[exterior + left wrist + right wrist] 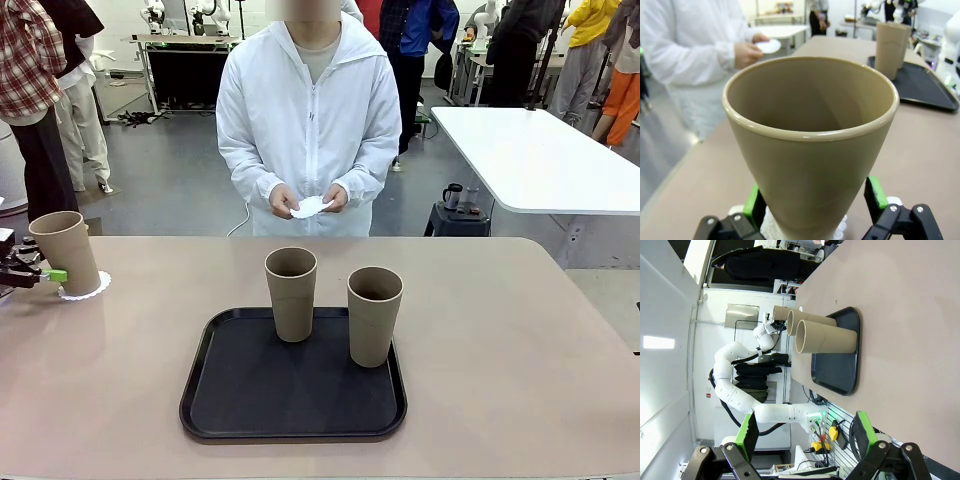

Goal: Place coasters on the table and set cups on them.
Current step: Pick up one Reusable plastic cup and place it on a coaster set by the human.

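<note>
Tall tan-brown tapered tumbler (pixel 66 250) on round white lacy paper doily (pixel 84 288), left end of beige tabletop (pixel 500 330).
It is being straddled by the left gripper (pixel 814 200), jaws spread; two like tumblers (pixel 291 293) are standing on a black rounded tray (pixel 250 400); the right gripper's (pixel 805 430) jaws are being held spread, empty.

The left hand (pixel 50 274) runs off the front view's left edge, with one green pad showing beside the leftmost cup (pixel 66 250). That cup covers most of its coaster (pixel 88 291), leaving a lacy fringe. From the left wrist, the cup's base is cut off at the bottom. The person's fingers (pixel 285 203) partly cover another coaster (pixel 310 208). From the right wrist, the leftmost cup sits mostly behind the two tray cups (pixel 825 335).
</note>
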